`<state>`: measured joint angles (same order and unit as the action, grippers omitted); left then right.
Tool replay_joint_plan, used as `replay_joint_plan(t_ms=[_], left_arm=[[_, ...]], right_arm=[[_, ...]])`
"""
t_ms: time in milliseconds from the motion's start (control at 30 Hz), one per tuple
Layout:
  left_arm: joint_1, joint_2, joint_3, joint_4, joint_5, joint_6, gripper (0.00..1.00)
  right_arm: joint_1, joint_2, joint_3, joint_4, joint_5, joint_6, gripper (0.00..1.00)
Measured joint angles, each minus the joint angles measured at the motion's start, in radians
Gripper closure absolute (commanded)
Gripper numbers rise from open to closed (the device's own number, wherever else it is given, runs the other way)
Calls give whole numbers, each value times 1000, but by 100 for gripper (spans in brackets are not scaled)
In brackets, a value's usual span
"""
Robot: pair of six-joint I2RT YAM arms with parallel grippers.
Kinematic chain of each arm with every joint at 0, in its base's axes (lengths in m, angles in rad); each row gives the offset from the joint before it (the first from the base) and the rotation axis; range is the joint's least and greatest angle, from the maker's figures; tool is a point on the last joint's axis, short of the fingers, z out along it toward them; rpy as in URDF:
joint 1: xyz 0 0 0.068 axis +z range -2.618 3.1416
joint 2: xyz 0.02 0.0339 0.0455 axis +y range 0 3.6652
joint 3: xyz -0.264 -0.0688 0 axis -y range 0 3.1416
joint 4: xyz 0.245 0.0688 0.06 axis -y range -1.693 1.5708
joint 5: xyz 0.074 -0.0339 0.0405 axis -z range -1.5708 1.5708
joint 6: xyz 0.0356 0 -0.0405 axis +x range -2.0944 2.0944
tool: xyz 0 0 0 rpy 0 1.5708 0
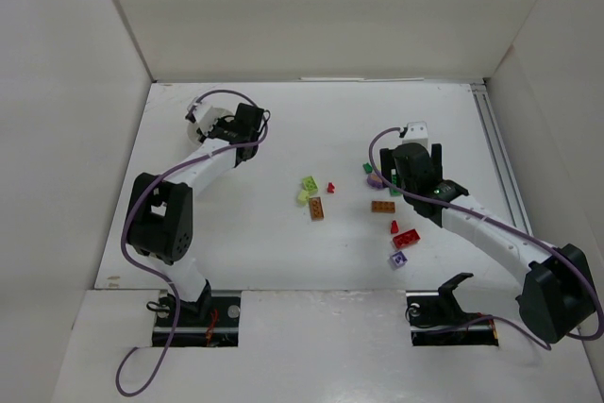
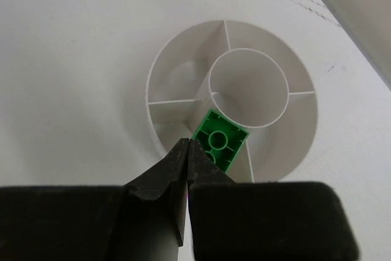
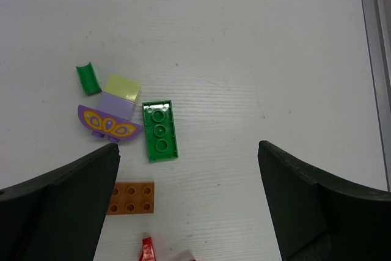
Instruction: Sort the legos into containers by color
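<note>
Dish [image 2: 148, 80] of white plastic holds one green brick [image 2: 220, 142] in an outer compartment, underside showing, just beyond the left pincer [image 2: 187, 151], whose jaws are clenched together on nothing. The right pincer [image 3: 189, 151] hangs released over the bench [image 3: 244, 41], above a green plate [image 3: 161, 131], a purple butterfly piece [image 3: 110, 123] and an orange-brown plate [image 3: 129, 198].

A flat white table [image 1: 283, 261] sits inside a plain white enclosure, with a back wall [image 1: 311, 7], a left wall [image 1: 57, 120] and a right wall [image 1: 566, 110] rising from its edges. A pale metal rail [image 1: 498, 162] runs along the table's right edge, and a white ledge [image 1: 321, 346] spans the near side. The light is even and soft, casting only faint shadows.
</note>
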<state>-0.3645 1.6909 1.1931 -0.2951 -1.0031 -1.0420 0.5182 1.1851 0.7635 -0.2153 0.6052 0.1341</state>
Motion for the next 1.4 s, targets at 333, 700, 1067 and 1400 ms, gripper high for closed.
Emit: replay_joint_plan(t_ms=[333,700,1067,1400], left_arm=[[-7,-106,-175,203,6,48,100],[7,-142,-179,253,65,68,86],[6,-274,-243,431,623,415,0],[-42,-275,-414,517,1102,575,0]], right_arm=[[0,0,0,0,0,0,1],[0,6,0,1,0,-7,1],[0,42,17,20,-98,-26,1],[-34,188,58,-70,-197,-7,10]])
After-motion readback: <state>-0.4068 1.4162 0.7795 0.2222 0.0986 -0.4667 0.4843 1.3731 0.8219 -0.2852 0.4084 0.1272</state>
